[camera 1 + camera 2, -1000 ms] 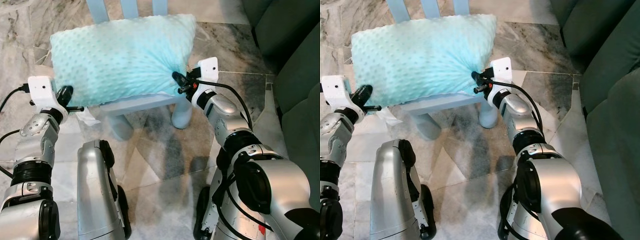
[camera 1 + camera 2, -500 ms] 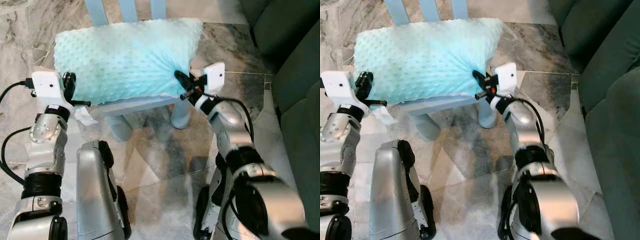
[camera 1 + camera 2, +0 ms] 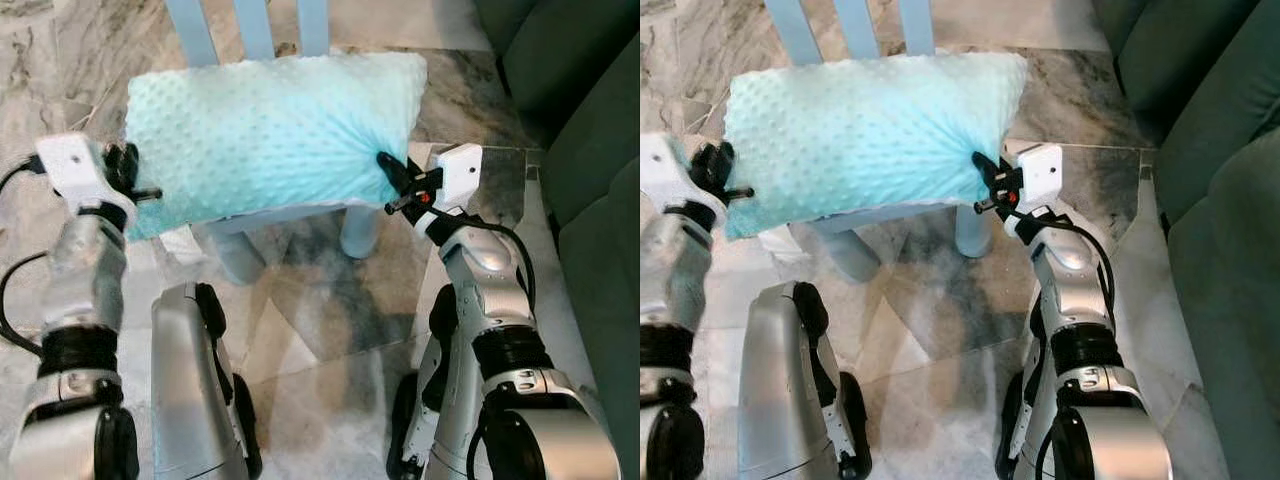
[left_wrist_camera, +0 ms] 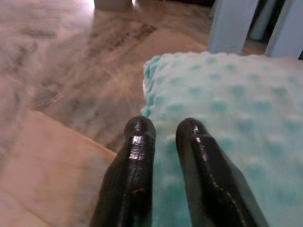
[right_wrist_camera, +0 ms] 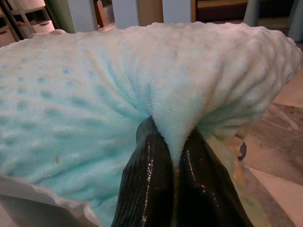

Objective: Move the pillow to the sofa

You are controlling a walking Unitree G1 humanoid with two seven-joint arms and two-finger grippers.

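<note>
Pillow point(image 3: 270, 130) pinched at one end: right fingers point(image 5: 156, 189); left fingers point(image 4: 137, 165) empty.

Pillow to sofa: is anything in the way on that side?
Nothing visible. Only the right pincer is shut on the pillow above the chair. Between it and the sofa on the robot's right lies bare marble floor.

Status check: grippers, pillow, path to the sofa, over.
Right gripper shut on a pinch of the pillow, left gripper empty at the opposite end. Pillow over the blue chair. Green sofa to the right, marble floor between.
</note>
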